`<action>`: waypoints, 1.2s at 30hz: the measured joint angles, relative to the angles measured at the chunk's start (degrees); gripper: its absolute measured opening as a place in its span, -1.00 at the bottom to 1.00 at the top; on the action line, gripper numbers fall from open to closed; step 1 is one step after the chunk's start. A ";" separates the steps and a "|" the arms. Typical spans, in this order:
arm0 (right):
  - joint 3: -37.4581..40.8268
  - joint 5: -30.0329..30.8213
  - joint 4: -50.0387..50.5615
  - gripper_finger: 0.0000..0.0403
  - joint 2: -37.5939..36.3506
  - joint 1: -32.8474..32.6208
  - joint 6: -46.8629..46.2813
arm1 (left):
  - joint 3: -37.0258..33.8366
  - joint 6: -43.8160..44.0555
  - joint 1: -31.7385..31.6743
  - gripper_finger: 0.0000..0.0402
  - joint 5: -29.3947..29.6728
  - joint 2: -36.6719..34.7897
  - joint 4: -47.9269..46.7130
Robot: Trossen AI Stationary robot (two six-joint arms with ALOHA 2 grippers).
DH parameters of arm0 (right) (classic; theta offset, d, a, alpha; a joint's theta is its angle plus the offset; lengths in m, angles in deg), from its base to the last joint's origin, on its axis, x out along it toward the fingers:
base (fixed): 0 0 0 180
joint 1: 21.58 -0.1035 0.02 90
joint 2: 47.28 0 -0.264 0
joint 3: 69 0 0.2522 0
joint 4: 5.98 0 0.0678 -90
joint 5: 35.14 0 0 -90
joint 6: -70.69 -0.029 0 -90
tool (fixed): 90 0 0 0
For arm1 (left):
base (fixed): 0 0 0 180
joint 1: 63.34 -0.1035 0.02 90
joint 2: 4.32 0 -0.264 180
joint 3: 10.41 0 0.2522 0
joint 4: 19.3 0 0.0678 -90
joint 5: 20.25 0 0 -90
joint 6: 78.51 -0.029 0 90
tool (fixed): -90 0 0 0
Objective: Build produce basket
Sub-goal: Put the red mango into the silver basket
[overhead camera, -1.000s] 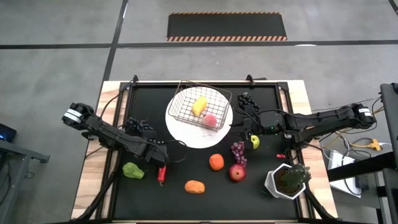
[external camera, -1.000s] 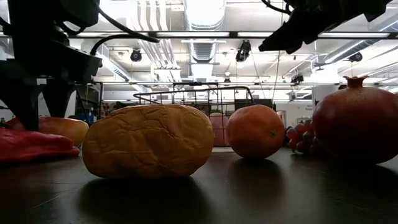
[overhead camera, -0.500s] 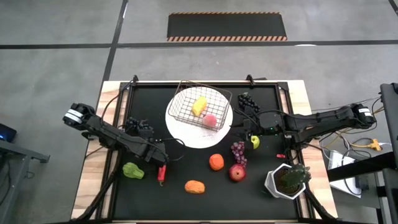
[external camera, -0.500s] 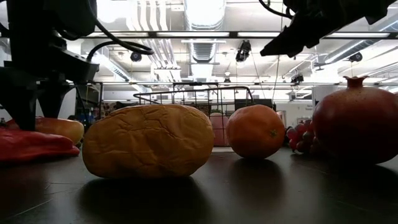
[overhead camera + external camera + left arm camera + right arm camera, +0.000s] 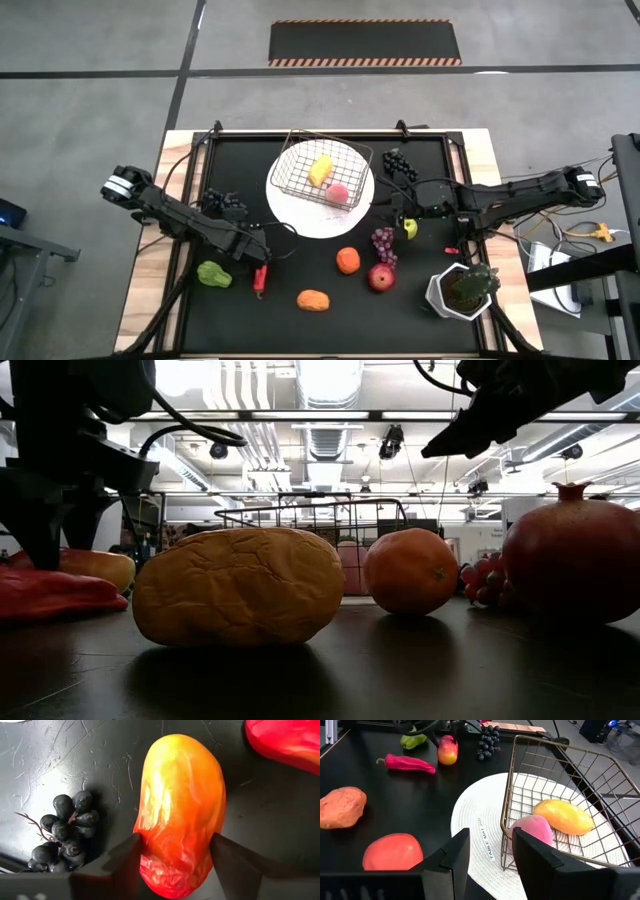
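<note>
My left tool [image 5: 175, 860] reaches low over the table [image 5: 300, 270], its fingers [image 5: 120, 857] set narrowly against both sides of a red-yellow mango [image 5: 180, 810], which lies between the dark grapes [image 5: 65, 832] and a red pepper [image 5: 285, 742]. Farther on, the basket [image 5: 325, 170] sits on the white plate [image 5: 310, 220], holding a yellow fruit [image 5: 320, 170] and a pink peach [image 5: 339, 193]. My right tool [image 5: 490, 852] hovers beside that plate, empty, fingers moderately parted.
</note>
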State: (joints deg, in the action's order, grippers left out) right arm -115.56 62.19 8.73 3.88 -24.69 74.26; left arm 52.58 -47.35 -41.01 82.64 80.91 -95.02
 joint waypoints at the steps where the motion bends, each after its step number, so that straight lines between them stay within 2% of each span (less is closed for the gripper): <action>1: 0.12 0.00 0.02 -0.33 0.00 0.00 -0.01 | 0.12 0.00 0.00 -0.08 -0.02 0.00 -0.04; 5: 0.24 -0.02 0.28 -0.33 -0.10 0.00 -0.02 | 1.74 0.07 -0.09 -0.22 -0.13 0.13 -1.40; 12: 0.24 -0.04 1.77 -0.33 -1.34 0.00 0.83 | 10.92 0.02 -0.63 -0.25 1.71 -1.42 -4.21; 19: 0.24 -0.05 4.77 -0.33 -3.87 0.02 1.64 | 23.87 -4.19 -2.23 -0.25 16.09 -3.51 -3.00; 23: 0.57 -0.08 4.76 -0.33 -4.69 0.00 2.27 | 27.06 -12.63 -5.30 -0.25 23.83 -4.73 7.47; 26: 1.06 -0.26 4.77 -0.33 -5.05 0.01 2.54 | 26.23 -20.24 -9.20 -0.25 24.13 -5.54 20.16; 29: 1.22 -0.28 4.99 -0.33 -5.23 0.00 2.73 | 24.83 -24.23 -13.92 -0.25 24.17 -5.57 29.89; 33: 1.22 -0.28 6.55 -0.33 -6.32 0.02 3.52 | 22.60 -23.49 -21.50 -0.25 24.22 -4.57 36.41; 36: 1.24 -0.28 7.84 -0.33 -7.69 0.00 3.09 | 22.07 -17.40 -27.22 -0.25 22.31 -2.56 34.46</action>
State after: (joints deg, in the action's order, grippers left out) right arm -114.32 61.91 16.57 -3.81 -24.69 77.35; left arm 74.65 -64.75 -68.24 104.95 78.35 -60.56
